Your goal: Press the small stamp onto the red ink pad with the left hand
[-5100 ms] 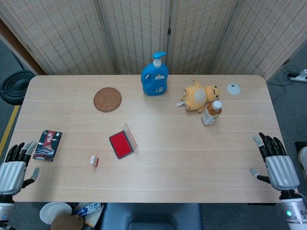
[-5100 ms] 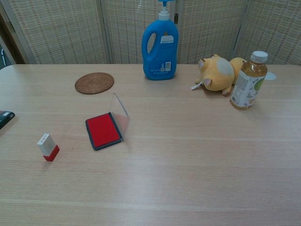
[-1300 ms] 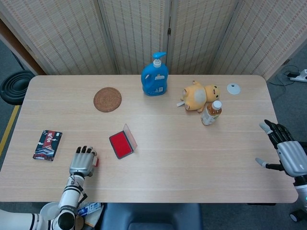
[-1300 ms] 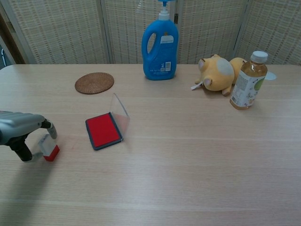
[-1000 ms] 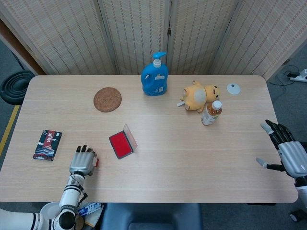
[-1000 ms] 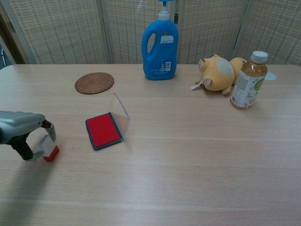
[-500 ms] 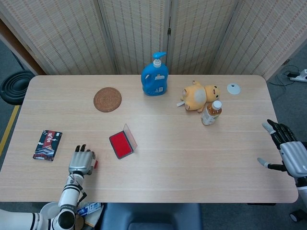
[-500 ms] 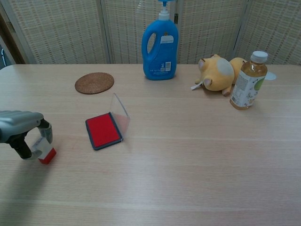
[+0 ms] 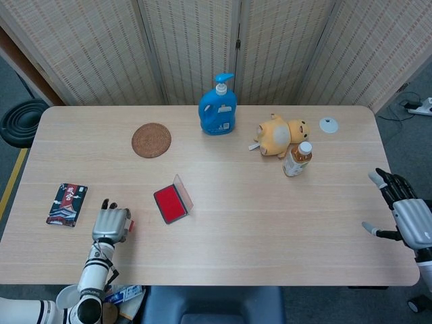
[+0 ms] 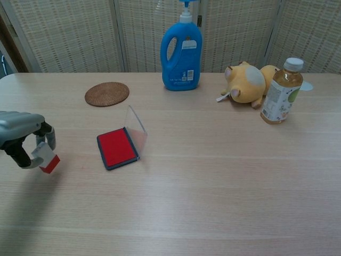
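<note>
From overhead the left robot hand covers nearly all of the small stamp. The chest view cuts that hand at its left edge and crops the blue pump bottle at its top. The fine print on the dark packet is too small to read.

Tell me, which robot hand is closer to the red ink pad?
The left hand. It holds the small stamp just left of the red ink pad. The right hand is far off at the table's right edge.

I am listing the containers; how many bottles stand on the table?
2: the blue pump bottle at the back middle, and the small drink bottle further right, beside the yellow plush toy.
</note>
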### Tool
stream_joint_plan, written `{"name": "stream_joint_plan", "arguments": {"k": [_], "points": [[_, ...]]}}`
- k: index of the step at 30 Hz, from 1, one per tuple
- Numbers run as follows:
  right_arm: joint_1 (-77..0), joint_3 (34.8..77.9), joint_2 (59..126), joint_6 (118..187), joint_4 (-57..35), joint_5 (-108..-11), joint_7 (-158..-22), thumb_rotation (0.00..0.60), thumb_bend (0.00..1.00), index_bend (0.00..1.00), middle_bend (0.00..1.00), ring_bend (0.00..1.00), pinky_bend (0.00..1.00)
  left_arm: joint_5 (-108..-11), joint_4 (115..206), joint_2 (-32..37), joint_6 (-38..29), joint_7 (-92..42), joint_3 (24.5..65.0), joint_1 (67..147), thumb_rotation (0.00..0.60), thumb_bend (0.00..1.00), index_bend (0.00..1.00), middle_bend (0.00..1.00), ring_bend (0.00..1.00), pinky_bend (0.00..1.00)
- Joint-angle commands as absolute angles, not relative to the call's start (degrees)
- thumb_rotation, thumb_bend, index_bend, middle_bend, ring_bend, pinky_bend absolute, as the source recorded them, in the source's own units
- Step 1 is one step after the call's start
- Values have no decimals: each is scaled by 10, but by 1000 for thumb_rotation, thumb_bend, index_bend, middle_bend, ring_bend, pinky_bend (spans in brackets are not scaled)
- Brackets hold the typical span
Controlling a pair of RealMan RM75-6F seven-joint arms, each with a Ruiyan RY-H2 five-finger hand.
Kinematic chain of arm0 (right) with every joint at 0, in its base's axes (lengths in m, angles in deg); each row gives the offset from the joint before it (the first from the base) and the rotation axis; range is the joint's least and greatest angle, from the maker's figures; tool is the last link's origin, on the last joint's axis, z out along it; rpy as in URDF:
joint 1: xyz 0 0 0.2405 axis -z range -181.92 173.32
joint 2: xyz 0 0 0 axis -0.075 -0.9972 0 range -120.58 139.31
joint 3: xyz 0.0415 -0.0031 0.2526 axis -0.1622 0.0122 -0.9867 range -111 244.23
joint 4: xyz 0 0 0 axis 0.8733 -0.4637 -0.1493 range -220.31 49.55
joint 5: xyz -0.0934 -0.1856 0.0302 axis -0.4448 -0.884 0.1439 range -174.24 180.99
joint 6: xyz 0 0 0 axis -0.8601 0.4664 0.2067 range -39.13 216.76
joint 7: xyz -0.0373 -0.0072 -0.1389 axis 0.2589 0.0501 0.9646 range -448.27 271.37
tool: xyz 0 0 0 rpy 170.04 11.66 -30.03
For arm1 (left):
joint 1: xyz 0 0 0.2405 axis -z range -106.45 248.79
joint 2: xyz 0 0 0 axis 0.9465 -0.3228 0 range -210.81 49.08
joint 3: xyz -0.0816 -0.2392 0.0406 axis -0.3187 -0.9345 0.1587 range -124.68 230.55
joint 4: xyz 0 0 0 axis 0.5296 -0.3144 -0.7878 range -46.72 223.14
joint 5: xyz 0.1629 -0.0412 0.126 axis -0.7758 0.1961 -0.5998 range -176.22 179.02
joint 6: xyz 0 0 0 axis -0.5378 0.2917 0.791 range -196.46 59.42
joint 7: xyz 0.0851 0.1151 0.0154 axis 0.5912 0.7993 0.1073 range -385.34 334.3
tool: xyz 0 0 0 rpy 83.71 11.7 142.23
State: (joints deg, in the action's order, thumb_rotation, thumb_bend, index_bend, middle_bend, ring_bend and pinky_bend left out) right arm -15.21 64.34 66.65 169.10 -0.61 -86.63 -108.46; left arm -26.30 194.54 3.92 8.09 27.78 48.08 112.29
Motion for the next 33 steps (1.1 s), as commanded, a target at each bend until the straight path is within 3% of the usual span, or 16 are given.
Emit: {"name": "stream_joint_plan", "arguments": {"k": [1,10,18,33], "points": [[-152,641,667,1689,-7,-862,-1085,600,163,0,0,0,0,-256,1949,34,75,291,469,1136,600,396,567,445,179,66],[-153,633,665,1683,-16,-845,-1102,600,162,0,0,0,0,-195,1922,41,26,338,429,1198,600,396,566,445,179,72],[-159,634,660,1669,-31,-846,-1142,600,162,0,0,0,0,-141,1900,70,31,382,405,1253,600,396,567,445,179,72],[-157,638,653,1673,-49,-858,-1195,600,162,0,0,0,0,-100,1841,122,24,406,396,1304,600,395,568,445,179,73]]}}
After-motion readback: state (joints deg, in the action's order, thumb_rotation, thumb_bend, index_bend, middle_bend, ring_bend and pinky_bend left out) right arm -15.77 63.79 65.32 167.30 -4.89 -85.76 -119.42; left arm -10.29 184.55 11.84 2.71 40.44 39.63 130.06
